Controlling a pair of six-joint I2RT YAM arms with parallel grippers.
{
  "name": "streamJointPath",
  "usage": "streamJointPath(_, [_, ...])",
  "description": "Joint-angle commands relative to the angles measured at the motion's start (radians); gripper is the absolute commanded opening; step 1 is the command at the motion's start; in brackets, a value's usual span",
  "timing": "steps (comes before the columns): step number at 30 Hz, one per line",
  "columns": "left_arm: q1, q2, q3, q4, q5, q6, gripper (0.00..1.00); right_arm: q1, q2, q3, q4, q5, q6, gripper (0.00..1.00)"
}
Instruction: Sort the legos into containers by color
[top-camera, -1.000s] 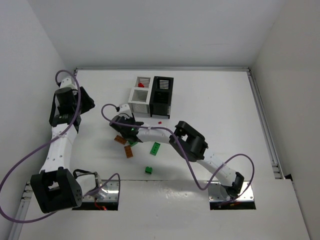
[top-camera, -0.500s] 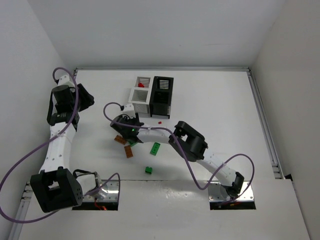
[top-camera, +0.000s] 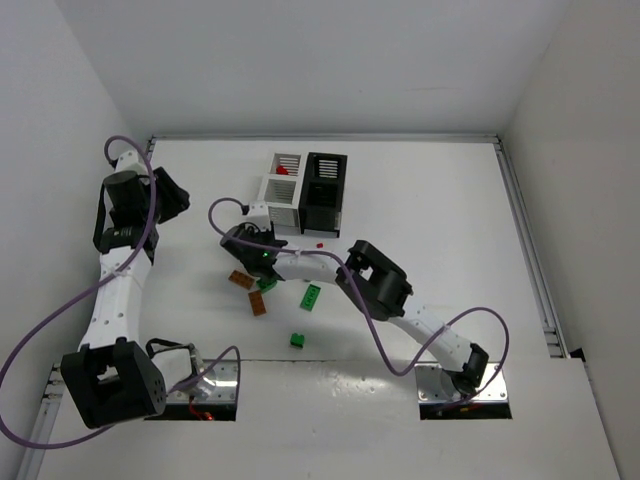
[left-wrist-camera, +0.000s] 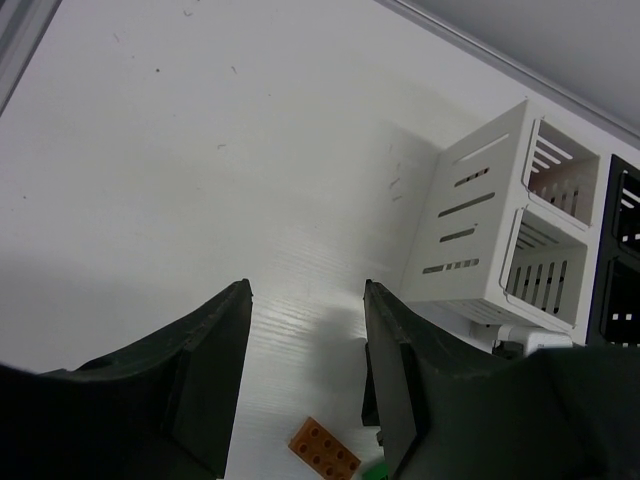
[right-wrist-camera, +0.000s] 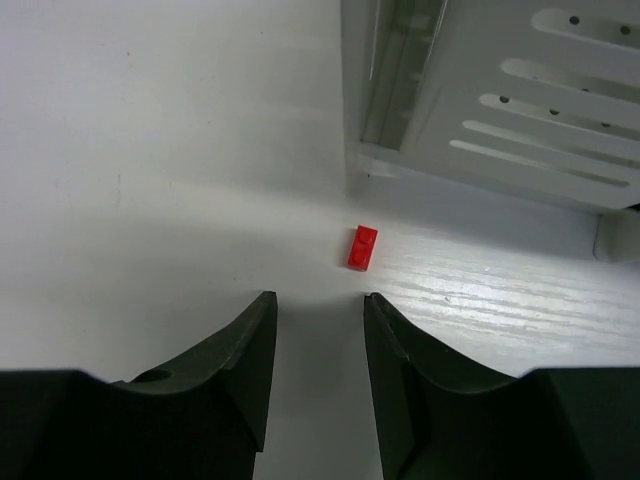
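Bench (top-camera: 420, 200): a white surface, viewed from above, with both arms reaching in from the near edge.
Containers: a near white bin (top-camera: 279, 200) and a far white bin (top-camera: 288, 160) are set one behind the other. A taller black bin (top-camera: 323, 190) is pressed against their right side.
Sorted so far: a red brick (top-camera: 283, 170) is seen inside the far white bin.
Left fingers (left-wrist-camera: 215, 350): spread apart and empty, held over bare bench to the left of the bins.
Right fingers (right-wrist-camera: 250, 360): released, with nothing gripped, held low by the corner of a white bin.
Small red lego (right-wrist-camera: 362, 247): laid flat on the bench just ahead of the right fingers, close to the bin wall but apart from it.
Orange-brown bricks: one (top-camera: 240, 280) and another (top-camera: 258, 303) are laid on the bench nearer than the bins.
Green bricks: one (top-camera: 311, 297) is laid right of the orange-brown pair, and another (top-camera: 297, 340) nearer the arm bases.
Tiny red piece (top-camera: 319, 243): laid alone just near of the black bin.
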Motion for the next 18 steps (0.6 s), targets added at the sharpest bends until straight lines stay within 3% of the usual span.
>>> streamJointPath(1, [0.013, -0.019, -0.007, 0.028, 0.014, -0.014, 0.55, -0.032, 0.075, -0.001, -0.081, -0.093, 0.042, 0.40])
streamJointPath(18, [0.013, 0.042, 0.011, 0.037, 0.034, -0.043, 0.55, -0.096, 0.088, 0.019, -0.125, -0.222, 0.103, 0.36])
